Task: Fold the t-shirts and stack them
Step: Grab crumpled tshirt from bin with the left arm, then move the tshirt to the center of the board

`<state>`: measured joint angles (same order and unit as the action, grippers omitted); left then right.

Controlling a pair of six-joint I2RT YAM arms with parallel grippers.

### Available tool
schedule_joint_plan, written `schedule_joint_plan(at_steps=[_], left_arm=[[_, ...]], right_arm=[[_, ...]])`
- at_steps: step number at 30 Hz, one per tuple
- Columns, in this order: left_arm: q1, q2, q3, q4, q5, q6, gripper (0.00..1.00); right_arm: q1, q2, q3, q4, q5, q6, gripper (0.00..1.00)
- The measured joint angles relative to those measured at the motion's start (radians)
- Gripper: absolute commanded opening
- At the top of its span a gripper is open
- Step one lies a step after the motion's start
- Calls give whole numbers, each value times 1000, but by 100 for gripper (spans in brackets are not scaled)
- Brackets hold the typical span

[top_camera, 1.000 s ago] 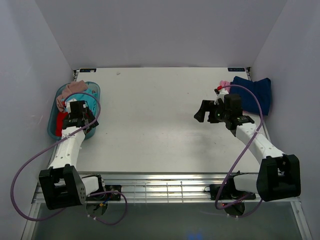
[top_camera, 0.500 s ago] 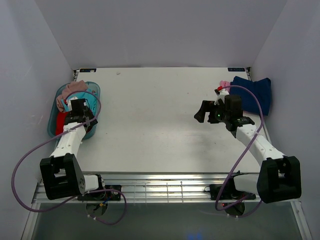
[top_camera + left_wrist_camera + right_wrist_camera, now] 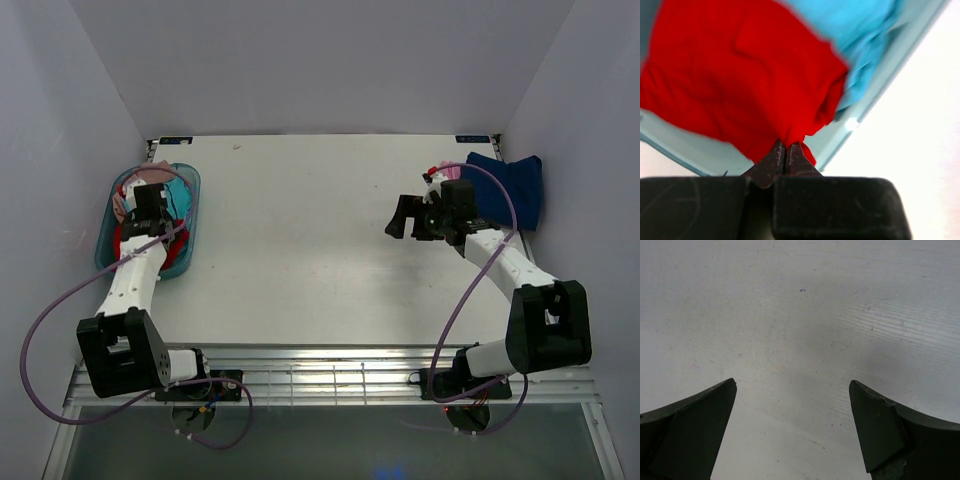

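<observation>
Our left gripper [image 3: 785, 151] pinches tight an edge of the red t-shirt [image 3: 735, 75], which lies in the tub [image 3: 695, 150], so we can lift it out; our right gripper [image 3: 792, 385] hangs wide open over the tabletop [image 3: 800, 300], ready to help spread it; the navy t-shirt [image 3: 510, 185] lies near it.

Solid colour throughout: a bright red cloth t-shirt [image 3: 740, 75], a plain turquoise t-shirt [image 3: 860, 30] and a dusty pink-beige t-shirt [image 3: 123, 203] show against the pale, translucent teal plastic tub [image 3: 695, 150]. A navy blue t-shirt [image 3: 512, 185] and a light pink t-shirt [image 3: 450, 172] are equally plain. The flat worktop [image 3: 300, 230] is off-white, faintly grained and flecked with small dark specks. The left arm [image 3: 135, 285] and right arm [image 3: 505, 270] are white with black joints, and the left gripper [image 3: 785, 155] and right gripper [image 3: 792, 425] are matte black. The looping cables [image 3: 45, 320] are purple, and the enclosure walls [image 3: 320, 60] are pale lavender-grey.
</observation>
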<state>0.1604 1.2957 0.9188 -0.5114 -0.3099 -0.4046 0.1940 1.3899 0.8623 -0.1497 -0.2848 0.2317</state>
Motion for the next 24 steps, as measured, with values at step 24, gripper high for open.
schedule_joint_plan(at_steps=[24], left_arm=[[-489,124,617,76,600,-3,0]], right_arm=[[43,-78,140,-130,101,3,99]])
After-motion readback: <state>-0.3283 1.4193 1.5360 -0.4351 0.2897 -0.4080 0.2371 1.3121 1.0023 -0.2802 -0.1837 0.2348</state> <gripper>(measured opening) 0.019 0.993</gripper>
